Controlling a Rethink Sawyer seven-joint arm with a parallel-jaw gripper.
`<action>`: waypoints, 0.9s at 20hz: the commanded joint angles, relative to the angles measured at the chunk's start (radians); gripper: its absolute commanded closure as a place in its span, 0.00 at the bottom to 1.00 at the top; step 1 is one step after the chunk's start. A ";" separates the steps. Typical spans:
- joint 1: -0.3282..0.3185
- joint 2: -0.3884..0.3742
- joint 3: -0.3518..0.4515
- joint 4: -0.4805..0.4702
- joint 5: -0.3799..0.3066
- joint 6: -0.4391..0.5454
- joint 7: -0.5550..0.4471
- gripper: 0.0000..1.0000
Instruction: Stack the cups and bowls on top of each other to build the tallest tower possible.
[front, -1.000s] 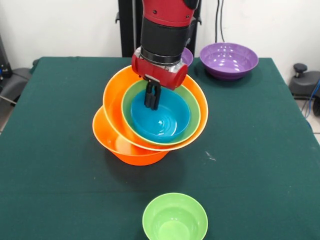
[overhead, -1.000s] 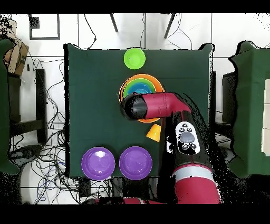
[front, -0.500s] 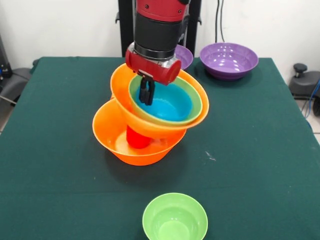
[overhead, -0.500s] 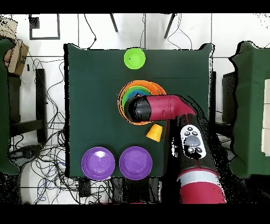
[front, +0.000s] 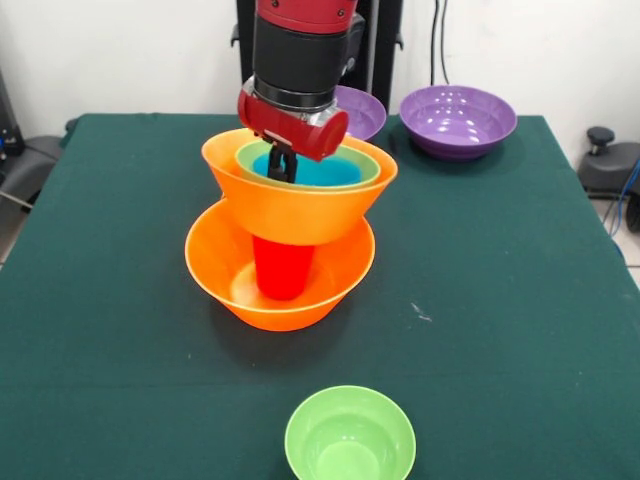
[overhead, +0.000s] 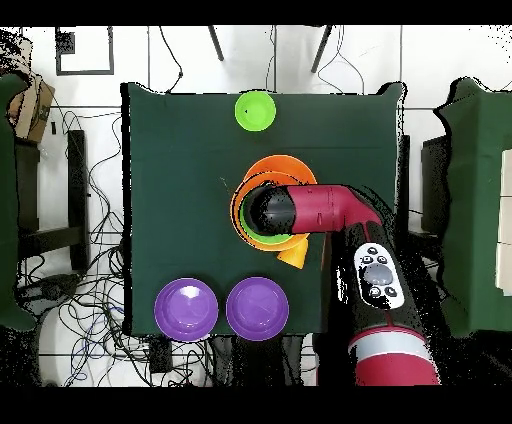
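Note:
The tower stands mid-table: a large orange bowl (front: 230, 275) as base, with a red cup (front: 283, 268) upright in it. A second orange bowl (front: 295, 210) sits level on the cup, with a green bowl (front: 362, 164) and a blue bowl (front: 325, 173) nested inside. My gripper (front: 280, 166) reaches down into the nest at its far left side, its fingers closed inside the blue bowl. In the overhead view the arm covers most of the tower (overhead: 290, 165) and hides the gripper. The orange cup (overhead: 293, 253) lies beside the tower, on the robot's side.
A loose green bowl (front: 350, 437) sits at the table's near edge and shows in the overhead view (overhead: 255, 110). Two purple bowls (front: 458, 120) (front: 360, 108) stand at the far side by the pedestal, also seen from above (overhead: 186, 308) (overhead: 257, 308).
The upper orange bowl with its green and blue bowls was tilted low in the base bowl. It has risen with my gripper, levelled out, and the red cup now shows beneath it.

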 joint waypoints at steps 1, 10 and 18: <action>-0.015 0.005 0.086 0.022 -0.101 0.006 -0.206 1.00; -0.013 0.028 0.087 -0.037 -0.118 0.020 -0.209 1.00; -0.046 0.057 0.124 -0.097 -0.115 0.061 -0.282 1.00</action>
